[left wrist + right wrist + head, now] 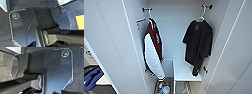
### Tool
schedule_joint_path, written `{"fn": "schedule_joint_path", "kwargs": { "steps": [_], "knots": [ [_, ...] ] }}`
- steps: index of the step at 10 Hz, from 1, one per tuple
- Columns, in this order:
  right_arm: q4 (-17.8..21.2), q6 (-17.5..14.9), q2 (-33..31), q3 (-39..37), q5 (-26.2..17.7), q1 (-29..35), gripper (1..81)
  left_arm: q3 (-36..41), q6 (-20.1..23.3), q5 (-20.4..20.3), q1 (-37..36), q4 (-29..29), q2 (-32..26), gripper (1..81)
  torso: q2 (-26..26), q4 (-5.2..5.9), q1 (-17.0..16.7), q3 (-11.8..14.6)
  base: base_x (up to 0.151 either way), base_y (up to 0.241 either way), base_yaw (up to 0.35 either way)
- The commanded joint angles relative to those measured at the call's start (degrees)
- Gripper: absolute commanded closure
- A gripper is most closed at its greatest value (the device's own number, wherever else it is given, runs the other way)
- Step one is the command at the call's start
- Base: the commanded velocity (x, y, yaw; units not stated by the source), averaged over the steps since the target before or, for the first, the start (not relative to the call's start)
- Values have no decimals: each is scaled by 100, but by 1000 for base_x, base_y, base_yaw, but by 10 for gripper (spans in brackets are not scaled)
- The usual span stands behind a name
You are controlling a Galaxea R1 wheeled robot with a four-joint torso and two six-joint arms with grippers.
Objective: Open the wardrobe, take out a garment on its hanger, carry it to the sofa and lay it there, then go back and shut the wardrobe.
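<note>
The white wardrobe stands open in the head view, both doors swung wide at the picture's left and right. Inside on the right, the black garment dangles from a thin white hanger hooked on a dark peg near the top. Its lower end hangs just above a white shelf. Each wrist view looks past the robot's own dark plate and jointed bar down at dark grey carpet.
A maroon jacket with white sleeves hangs inside on the left from another peg. Coloured items lie at the wardrobe's bottom. A blue object rests on a low white surface at the far left. A yellow patch lies on the carpet.
</note>
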Motion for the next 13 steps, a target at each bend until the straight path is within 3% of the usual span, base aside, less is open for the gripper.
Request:
{"fn": "schedule_joint_path", "kwargs": {
  "steps": [1, 5, 6, 8, 13],
  "knots": [
    [94, 22, 3, 10, -296, 246, 10, 21, -1, 207, -208, -23, -10, 10, 0, 0, 0, 539, 0, 0, 0],
    [103, 13, 29, 1, -296, 263, 10, 21, 7, 330, -208, -23, 8, 10, -9, 0, -9, 1054, 0, 0, 0],
    [103, 13, 56, 2, -305, 263, 10, 21, 16, 339, -208, -23, 8, 10, -11, 0, -10, 876, 0, 0, 0],
    [103, -4, 126, 10, -349, 255, 10, 21, 78, 339, -164, 56, 16, 10, -17, 0, -10, 996, 0, 0, 0],
    [103, -4, 179, 1, -349, 246, 10, 21, 157, 339, -164, 91, -28, 10, -17, 0, -10, 994, 0, 0, 0]
  ]
}}
